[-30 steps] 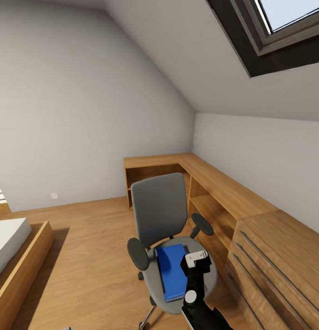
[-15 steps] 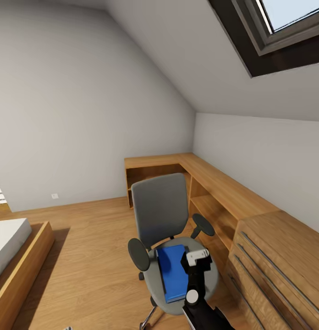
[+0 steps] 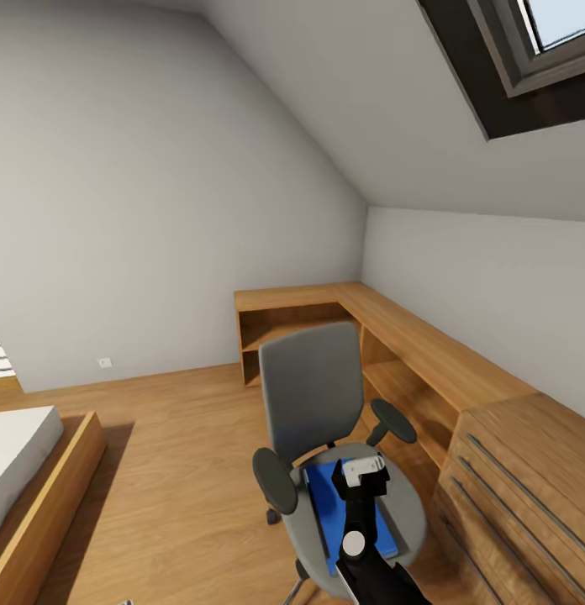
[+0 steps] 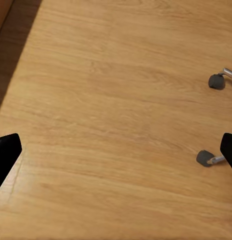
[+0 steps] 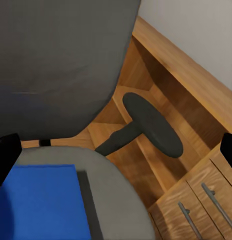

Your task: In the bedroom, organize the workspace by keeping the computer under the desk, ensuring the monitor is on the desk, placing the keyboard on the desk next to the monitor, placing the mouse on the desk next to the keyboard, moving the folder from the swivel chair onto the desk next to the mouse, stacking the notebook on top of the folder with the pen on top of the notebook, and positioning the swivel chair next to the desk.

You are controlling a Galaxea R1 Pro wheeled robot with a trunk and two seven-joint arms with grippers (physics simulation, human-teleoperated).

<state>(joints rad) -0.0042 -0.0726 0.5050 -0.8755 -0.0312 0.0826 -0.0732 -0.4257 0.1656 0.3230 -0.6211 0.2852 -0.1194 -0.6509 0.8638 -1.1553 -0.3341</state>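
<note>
The swivel chair [image 3: 313, 386] stands in the bedroom with its grey back towards the wooden cabinets, and the bright blue folder [image 3: 324, 496] lies flat on its seat. My right gripper [image 3: 364, 481] hovers over the folder's right part, hiding some of it. In the right wrist view the right gripper [image 5: 116, 150] is open, its black fingertips [image 5: 6, 155] wide apart, above the folder [image 5: 36, 200], the chair back [image 5: 61, 60] and a black armrest [image 5: 153, 125]. My left gripper [image 4: 116, 150] is open and low over the plank floor, near two chair castors [image 4: 205, 158].
Light wooden low cabinets [image 3: 410, 336] run along the right wall in an L, ending in a drawer unit [image 3: 528, 470] close beside the chair. A wood-framed bed [image 3: 40, 470] lies at the left. Open plank floor [image 3: 175, 437] spreads between bed and chair.
The camera has shifted, so the chair now looks larger and sits further right in the picture. My right gripper now stands over the folder instead of just right of it.
</note>
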